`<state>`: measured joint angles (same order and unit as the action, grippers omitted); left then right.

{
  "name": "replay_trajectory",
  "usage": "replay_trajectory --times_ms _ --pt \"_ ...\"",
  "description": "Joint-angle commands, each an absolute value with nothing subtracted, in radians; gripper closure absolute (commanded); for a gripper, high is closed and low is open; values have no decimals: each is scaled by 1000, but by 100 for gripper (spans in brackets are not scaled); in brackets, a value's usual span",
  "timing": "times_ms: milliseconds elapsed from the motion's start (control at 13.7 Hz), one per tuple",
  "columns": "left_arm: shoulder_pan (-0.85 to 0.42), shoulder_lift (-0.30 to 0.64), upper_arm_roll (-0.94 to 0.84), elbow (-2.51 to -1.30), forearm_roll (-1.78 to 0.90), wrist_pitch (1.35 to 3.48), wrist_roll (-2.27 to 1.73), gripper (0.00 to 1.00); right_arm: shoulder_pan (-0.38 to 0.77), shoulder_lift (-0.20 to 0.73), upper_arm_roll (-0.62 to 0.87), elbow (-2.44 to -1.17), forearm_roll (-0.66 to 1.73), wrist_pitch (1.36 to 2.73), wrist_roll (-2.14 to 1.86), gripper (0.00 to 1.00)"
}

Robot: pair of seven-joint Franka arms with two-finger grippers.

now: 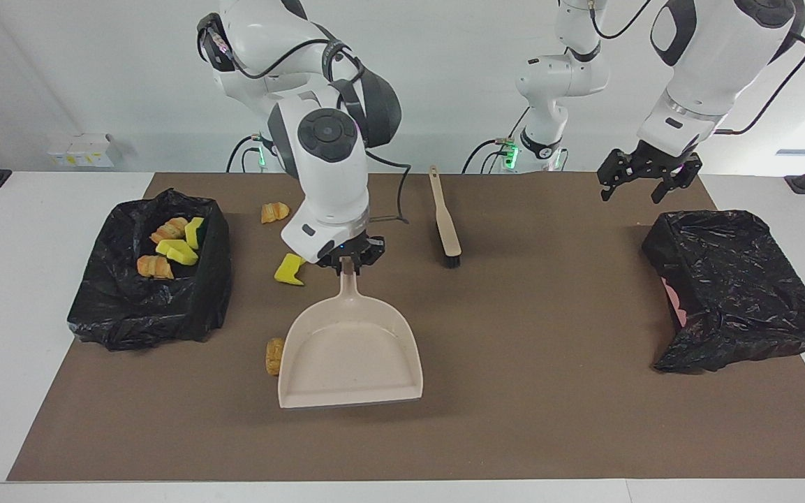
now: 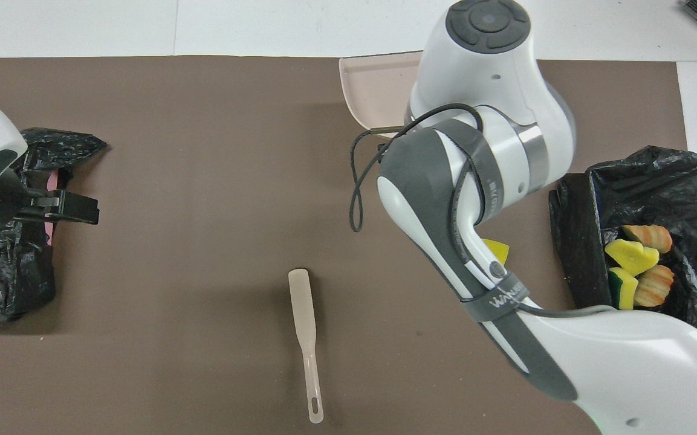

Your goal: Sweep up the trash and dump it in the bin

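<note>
Right hand point(image 1: 353, 260) gripped the beige dustpan point(image 1: 350, 349) by its handle; long axis ran away from the robots, mouth at the far end. Trash: four pieces in the bin point(image 1: 215, 279) at the right arm's end, three loose on the counter point(image 1: 514, 419): croissant point(image 1: 275, 212), yellow sponge point(image 1: 289, 270), roll point(image 1: 274, 356) below the raised pan. Overhead hid the croissant and roll under the arm. Left hand point(image 1: 643, 183) hung with fingers spread over the second bin point(image 1: 737, 293). Brush point(image 1: 445, 220) lay free.

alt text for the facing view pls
The right pincer holds the handle of an empty beige dustpan above the brown mat, with three trash pieces loose nearby. Four more fill a black-lined bin.
</note>
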<state>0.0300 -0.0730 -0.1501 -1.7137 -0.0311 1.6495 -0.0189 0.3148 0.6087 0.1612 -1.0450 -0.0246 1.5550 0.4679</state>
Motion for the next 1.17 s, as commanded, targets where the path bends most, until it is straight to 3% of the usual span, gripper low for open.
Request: replay_trajectory --times_ms 0,439,1097 --pt "20 -100 -144 -1743 -18 1637 -37 0 362 704 172 -951 55 1592 584 100" --pt "37 -92 -138 -1727 -18 1632 -32 0 478 790 186 -948 63 1667 675 100" --pt "25 -94 -132 -1727 -18 1626 -29 0 502 856 224 -951 64 1698 690 100"
